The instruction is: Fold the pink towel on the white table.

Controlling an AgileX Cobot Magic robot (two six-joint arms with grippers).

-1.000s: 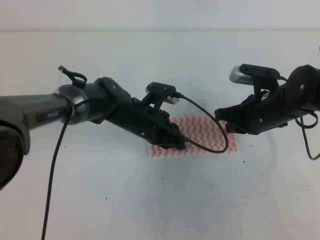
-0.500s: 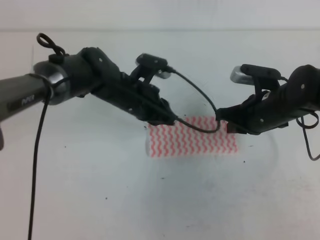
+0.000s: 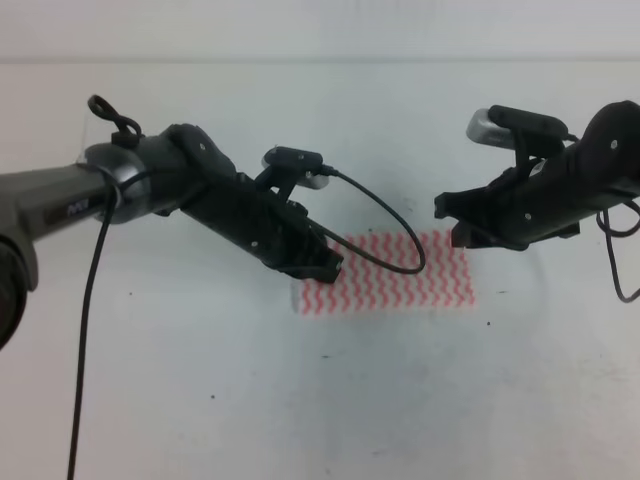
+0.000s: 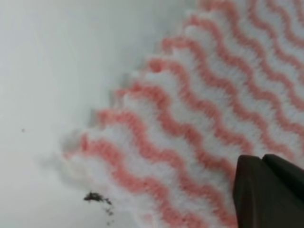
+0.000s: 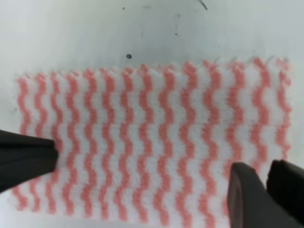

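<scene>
The pink towel lies flat on the white table as a small rectangle with pink-red zigzag stripes. My left gripper hangs over the towel's left end. In the left wrist view its dark fingers are pressed together over the cloth near a frayed corner. My right gripper hovers just above the towel's far right corner. Its fingers stand wide apart with nothing held between them. The whole towel shows in the right wrist view.
A black cable loops from the left wrist camera over the towel. Small dark specks dot the table. White tabletop surrounds the towel on all sides.
The left gripper drew back from the middle of the towel to its left end, uncovering more cloth. The right gripper rose slightly. The towel stayed in place.
</scene>
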